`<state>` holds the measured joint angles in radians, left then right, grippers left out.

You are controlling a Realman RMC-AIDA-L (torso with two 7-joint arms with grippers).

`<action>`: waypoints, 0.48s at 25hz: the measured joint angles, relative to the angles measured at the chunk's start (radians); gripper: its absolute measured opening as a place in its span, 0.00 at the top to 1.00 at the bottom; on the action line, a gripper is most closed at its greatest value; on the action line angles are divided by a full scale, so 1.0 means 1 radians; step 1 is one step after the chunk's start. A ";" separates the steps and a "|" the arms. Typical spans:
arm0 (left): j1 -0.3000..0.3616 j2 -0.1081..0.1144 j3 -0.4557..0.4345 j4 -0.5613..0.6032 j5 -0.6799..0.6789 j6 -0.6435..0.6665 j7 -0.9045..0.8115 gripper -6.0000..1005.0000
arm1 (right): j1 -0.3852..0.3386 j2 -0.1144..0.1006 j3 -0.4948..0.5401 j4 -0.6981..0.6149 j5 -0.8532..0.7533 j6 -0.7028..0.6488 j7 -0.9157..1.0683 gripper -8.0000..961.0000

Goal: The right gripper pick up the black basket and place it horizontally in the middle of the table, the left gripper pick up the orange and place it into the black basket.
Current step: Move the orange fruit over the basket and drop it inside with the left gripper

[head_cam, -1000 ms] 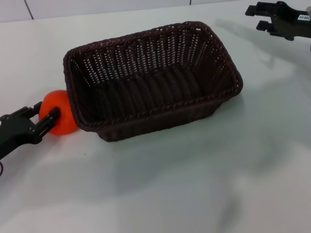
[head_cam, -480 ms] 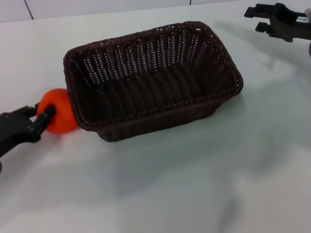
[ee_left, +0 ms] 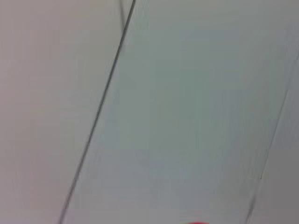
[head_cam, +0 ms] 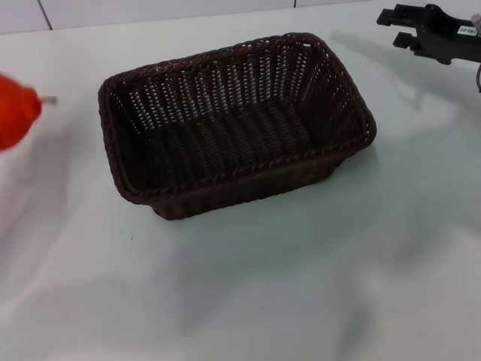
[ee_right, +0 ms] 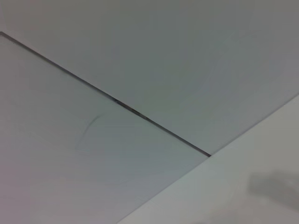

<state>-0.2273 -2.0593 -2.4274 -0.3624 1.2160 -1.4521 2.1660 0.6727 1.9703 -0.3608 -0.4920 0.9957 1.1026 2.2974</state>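
Although the left gripper itself lay outside the head view, the orange (head_cam: 15, 109) showed at the table's left edge, blurred and seemingly clear of the surface, which suggested it was being carried in that gripper's grasp; how wide the fingers stood could not be told, since neither the head view nor the left wrist view showed them. A thin pale stub stuck out beside the fruit, perhaps its stem, though the blur left that uncertain. The left wrist view gave only pale panels and a sliver of red-orange (ee_left: 198, 222) at its lower edge, most likely the same fruit close under the camera.

Toward the middle of the table (head_cam: 301, 286) sat the black basket (head_cam: 233, 124), upright on its base, mouth up and nothing inside, its long side running roughly across the surface with a slight skew. That placement looked deliberate: set down flat and central, it offered a wide opening for the fruit to be lowered into, so the basket half of the task appeared done and the orange half under way.

Near the far right corner the right gripper (head_cam: 400, 28) hung well apart from the basket, its slim fingers spread with nothing between them, apparently parked out of the way.
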 joint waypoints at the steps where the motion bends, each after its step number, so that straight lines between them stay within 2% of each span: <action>1: -0.006 -0.001 -0.006 0.000 -0.001 -0.025 -0.011 0.84 | 0.000 0.002 0.001 0.000 0.000 0.000 -0.002 0.31; 5: -0.042 -0.017 -0.019 -0.001 -0.004 -0.078 -0.042 0.87 | 0.005 0.012 0.000 0.001 0.029 0.000 -0.045 0.31; 6: -0.089 -0.044 -0.022 -0.001 -0.005 -0.081 -0.052 0.88 | 0.007 0.015 -0.001 0.001 0.043 0.000 -0.064 0.31; 8: -0.124 -0.060 -0.009 -0.001 0.003 -0.072 -0.054 0.88 | 0.013 0.028 -0.002 0.001 0.078 -0.003 -0.110 0.31; 9: -0.167 -0.073 0.029 -0.002 0.018 -0.050 -0.063 0.88 | 0.016 0.034 -0.002 0.001 0.097 -0.006 -0.135 0.31; 10: -0.167 -0.073 0.029 -0.002 0.018 -0.050 -0.063 0.88 | 0.018 0.040 -0.002 0.001 0.112 -0.007 -0.156 0.31; 12: -0.213 -0.078 0.105 -0.002 0.026 0.004 -0.100 0.88 | 0.022 0.051 -0.002 0.001 0.147 -0.009 -0.204 0.31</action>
<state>-0.4407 -2.1369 -2.3220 -0.3648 1.2416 -1.4482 2.0661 0.6944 2.0214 -0.3631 -0.4909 1.1431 1.0934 2.0933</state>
